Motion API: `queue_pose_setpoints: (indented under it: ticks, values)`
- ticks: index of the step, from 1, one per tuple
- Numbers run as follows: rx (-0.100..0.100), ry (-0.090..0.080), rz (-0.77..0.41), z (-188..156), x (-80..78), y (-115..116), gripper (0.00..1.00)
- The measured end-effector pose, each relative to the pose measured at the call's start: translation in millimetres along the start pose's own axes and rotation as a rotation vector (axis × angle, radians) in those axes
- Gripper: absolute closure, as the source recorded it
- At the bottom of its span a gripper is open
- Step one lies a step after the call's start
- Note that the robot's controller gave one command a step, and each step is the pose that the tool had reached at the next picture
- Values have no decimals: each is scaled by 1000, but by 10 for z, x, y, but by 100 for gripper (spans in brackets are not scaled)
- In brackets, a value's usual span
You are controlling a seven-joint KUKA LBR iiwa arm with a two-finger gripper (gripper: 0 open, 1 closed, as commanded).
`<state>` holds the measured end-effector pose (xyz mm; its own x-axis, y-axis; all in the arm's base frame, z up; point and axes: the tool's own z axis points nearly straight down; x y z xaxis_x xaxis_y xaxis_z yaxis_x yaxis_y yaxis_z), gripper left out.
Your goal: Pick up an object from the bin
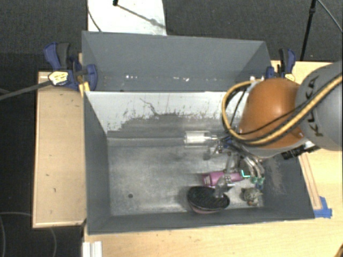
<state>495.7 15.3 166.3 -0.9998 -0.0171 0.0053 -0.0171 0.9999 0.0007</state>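
My gripper (231, 170) reaches down from under the orange cover into the front right part of the bin. Just below it lies a small magenta and dark object (213, 179), partly covered by the gripper. In front of that, a black round disc (206, 199) with a pinkish rim rests by the bin's front wall. A small brown and green object (252, 196) sits to the right of the disc. The view does not show anything held.
A clear plastic piece (199, 138) lies at the foot of the back wall, left of the arm. The arm and its cables cover the bin's right side. The bin's left half is bare grey floor.
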Motion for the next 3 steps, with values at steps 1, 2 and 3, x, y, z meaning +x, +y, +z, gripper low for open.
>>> queue_pose_setpoints:
  ticks: [1, 2, 3]
  values:
    - [0, -3, -11, 761, 39, -151, 0]
    - [2, -7, -265, 938, -5, 308, 0]
    - [3, -15, -260, 923, -26, 298, 100]
